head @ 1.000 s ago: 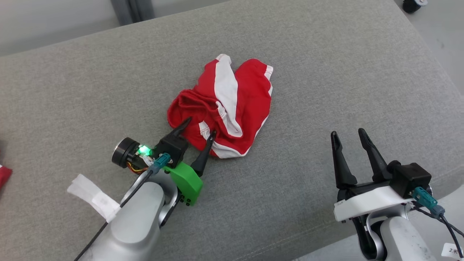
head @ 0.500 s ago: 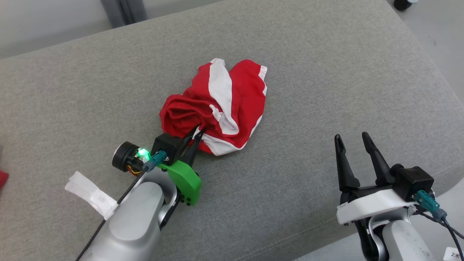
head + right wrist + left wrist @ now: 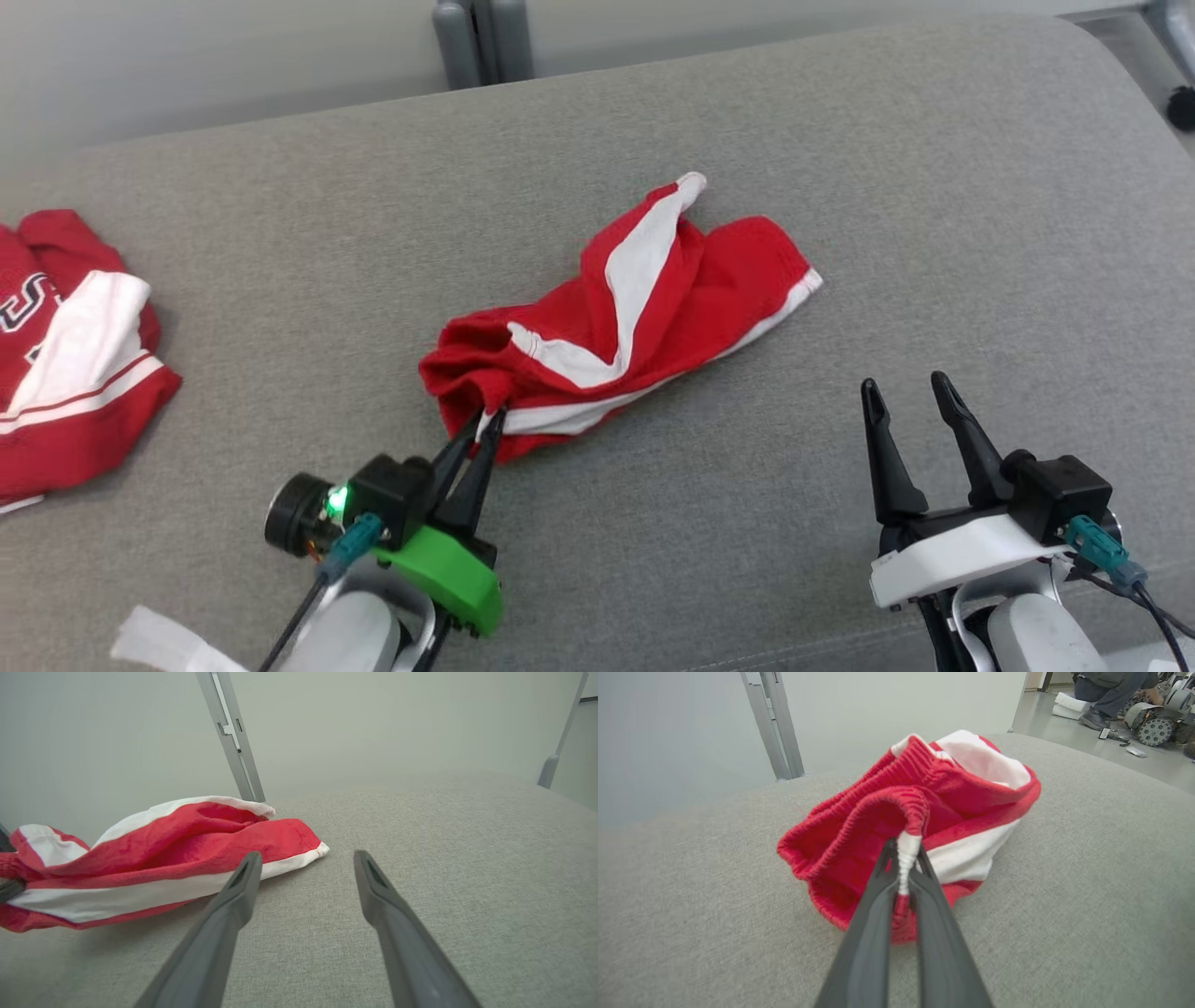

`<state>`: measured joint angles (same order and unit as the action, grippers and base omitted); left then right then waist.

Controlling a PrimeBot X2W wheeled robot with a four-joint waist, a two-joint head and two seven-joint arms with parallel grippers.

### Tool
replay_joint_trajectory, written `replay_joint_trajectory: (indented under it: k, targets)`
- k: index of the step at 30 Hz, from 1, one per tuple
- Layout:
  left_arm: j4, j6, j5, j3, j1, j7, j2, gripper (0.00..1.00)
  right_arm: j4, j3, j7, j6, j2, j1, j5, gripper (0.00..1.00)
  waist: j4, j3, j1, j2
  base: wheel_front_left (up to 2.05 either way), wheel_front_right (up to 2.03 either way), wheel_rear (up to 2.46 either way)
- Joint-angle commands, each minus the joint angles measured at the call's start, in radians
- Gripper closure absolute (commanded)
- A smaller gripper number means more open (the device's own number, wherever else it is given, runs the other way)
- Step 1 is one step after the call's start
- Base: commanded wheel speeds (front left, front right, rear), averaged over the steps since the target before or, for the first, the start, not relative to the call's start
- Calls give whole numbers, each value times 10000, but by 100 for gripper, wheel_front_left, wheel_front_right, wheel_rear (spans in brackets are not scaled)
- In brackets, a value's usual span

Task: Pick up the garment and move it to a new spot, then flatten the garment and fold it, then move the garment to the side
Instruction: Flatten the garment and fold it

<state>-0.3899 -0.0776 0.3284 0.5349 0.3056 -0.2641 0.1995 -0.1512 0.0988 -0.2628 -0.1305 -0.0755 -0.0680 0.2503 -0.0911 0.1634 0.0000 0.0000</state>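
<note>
left pincer [image 3: 481, 425] clamped, garment [image 3: 644, 308] dragged, stretched

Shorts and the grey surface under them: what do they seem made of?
The shorts: soft knit fabric, matte, probably cotton or polyester; the waistband shows elastic ribbing, and the cloth crumples loosely. The grey surface: woven upholstery cloth, matte, with a fine heathered weave; likely padded, judging by its rounded edge.

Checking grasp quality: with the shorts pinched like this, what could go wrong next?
The left tool is shut on just a narrow waistband fold of the shorts, so it may slip on lifting. Held at one point, the shorts would likely hang bunched. Moved left, they could land on the other red garment.
</note>
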Motion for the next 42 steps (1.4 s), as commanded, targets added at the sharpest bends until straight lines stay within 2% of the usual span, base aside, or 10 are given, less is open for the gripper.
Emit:
replay_joint_trajectory:
  k: [1, 6, 7, 8, 9, 22, 34, 35, 36, 42]
  targets:
    - [134, 73, 230, -42, -502, -7, -32, 100, -14, 61, -33, -5, -23, 63, 15, 0, 637, -328, 0, 0, 0, 0, 0]
    - [14, 174, 462, 120, -1806, -7, -217, 97, -81, 126, -33, -5, -10, 108, 79, 0, 783, -391, 0, 0, 0, 0, 0]
    - [-15, 186, 448, 155, -1919, -7, -251, 60, -92, 117, -31, -5, -32, 128, 96, 0, 803, -403, 0, 0, 0, 0, 0]
    - [-3, 198, 454, 155, -2032, -7, -323, 2, -111, 95, -31, -5, -66, 161, 125, 0, 827, -437, 0, 0, 0, 0, 0]
    - [28, 223, 493, 124, -2125, -7, -382, 0, -120, 80, -33, -5, -88, 186, 139, 0, 839, -455, 0, 0, 0, 0, 0]
    - [1459, 420, -70, -576, -2288, -7, -131, 0, -161, 65, -31, -5, -51, 238, 179, 0, 783, -597, 0, 0, 0, 0, 0]
    - [244, -38, 94, 171, -1798, 450, -453, 0, -146, 49, -31, -5, -90, -50, 219, 0, 227, -256, 0, 0, 0, 0, 0]
    - [71, -85, 53, 247, -1661, 451, -465, 59, -140, 49, -33, -5, -103, -51, 217, 0, 194, -227, 0, 0, 0, 0, 0]
    - [-20, -105, 59, 251, -1549, 418, -509, 89, -139, 44, -31, -5, -113, -53, 220, 0, 173, -206, 0, 0, 0, 0, 0]
    - [-354, -220, 128, 119, -617, 200, -622, 100, -98, 4, -33, -5, -151, -155, 203, 0, 52, -130, 0, 0, 0, 0, 0]
